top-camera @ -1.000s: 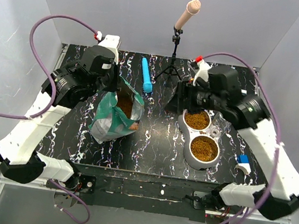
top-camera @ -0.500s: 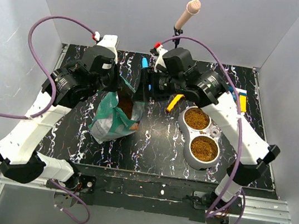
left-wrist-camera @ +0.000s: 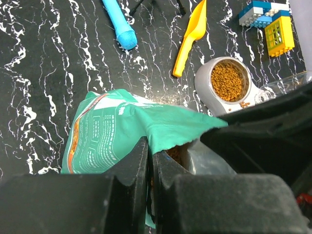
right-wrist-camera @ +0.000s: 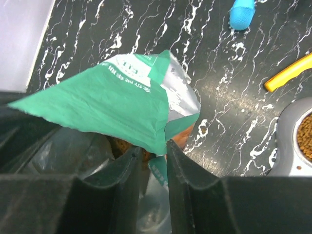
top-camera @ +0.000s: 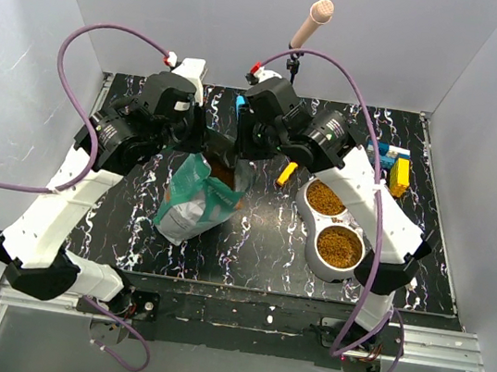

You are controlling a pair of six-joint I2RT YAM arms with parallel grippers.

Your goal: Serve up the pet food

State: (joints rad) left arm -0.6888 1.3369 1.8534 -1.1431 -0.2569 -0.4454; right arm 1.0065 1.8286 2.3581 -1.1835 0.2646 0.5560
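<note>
Kibble (top-camera: 338, 247) is sitting in both cups of the feeder (top-camera: 353, 219) on the right side of the table (top-camera: 268, 245), and both look pretty full, so I'd say the actual serving part is basically done. The bag (top-camera: 191, 210) stands left of centre, well apart from the feeder, leaning a bit, with its mouth open and brown bits showing inside. Both arms are crowded over the top of it. The left gripper (left-wrist-camera: 149, 151) is squeezed nearly flat on the bag's green top edge, and the right gripper (right-wrist-camera: 153, 156) is narrow too, with the torn flap running down between its fingers, so it looks like each one has a pinch of the rim on opposite sides. The yellow scoop (top-camera: 288, 171) lies loose on the table between the bag and the feeder, with nobody holding it, and with both grippers busy on the bag I doubt more scooping is coming. My guess is what's left is dealing with the bag, closing it up or just letting go, but I honestly can't tell which from here. There's also a blue tube (left-wrist-camera: 120, 27) and some blocks (left-wrist-camera: 270, 22) along the back, not involved.
</note>
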